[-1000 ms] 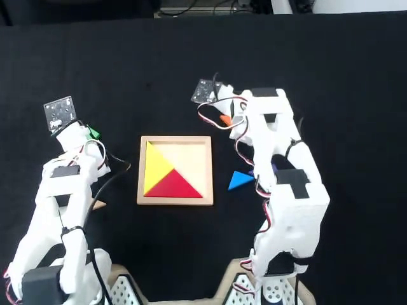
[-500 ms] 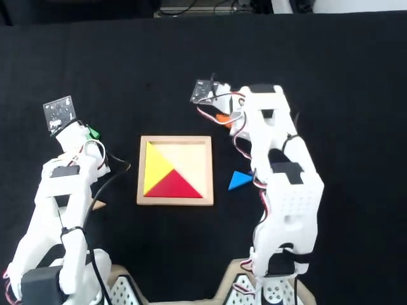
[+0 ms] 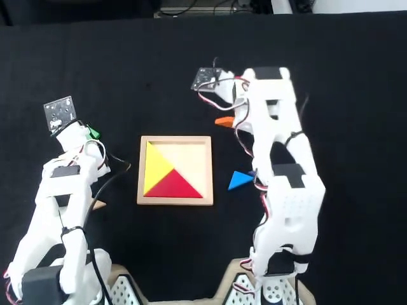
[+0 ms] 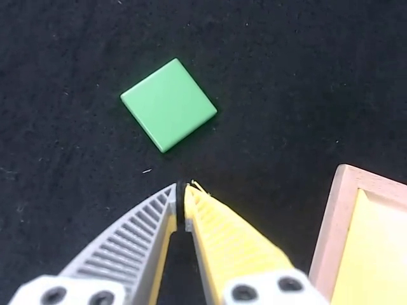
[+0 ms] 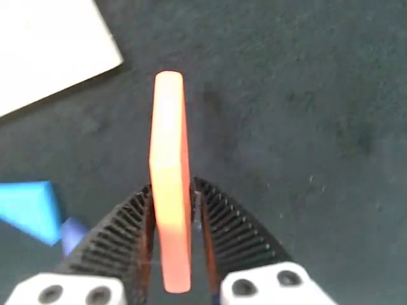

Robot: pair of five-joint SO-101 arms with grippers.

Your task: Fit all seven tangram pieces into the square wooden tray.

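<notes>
The square wooden tray [image 3: 175,201] lies at the table's middle and holds a yellow triangle [image 3: 157,166] and a red triangle [image 3: 173,186]. My right gripper [image 3: 227,119] hovers beyond the tray's far right corner, shut on an orange piece [image 3: 222,120]. The right wrist view shows that orange piece [image 5: 170,159] edge-on in the gripper [image 5: 172,187]. A blue triangle [image 3: 240,180] lies right of the tray. My left gripper [image 4: 183,188] is shut and empty, just short of the green square [image 4: 168,105], left of the tray [image 4: 331,241].
A tan piece [image 3: 99,204] lies beside the left arm, left of the tray. A small purple piece [image 5: 73,229] sits next to the blue triangle [image 5: 28,210]. A pale flat corner [image 5: 51,44] shows beyond the orange piece. Black cloth covers the table.
The right arm has shifted slightly away from its base with the orange piece held, which now shows more plainly. The left arm has stayed still.
</notes>
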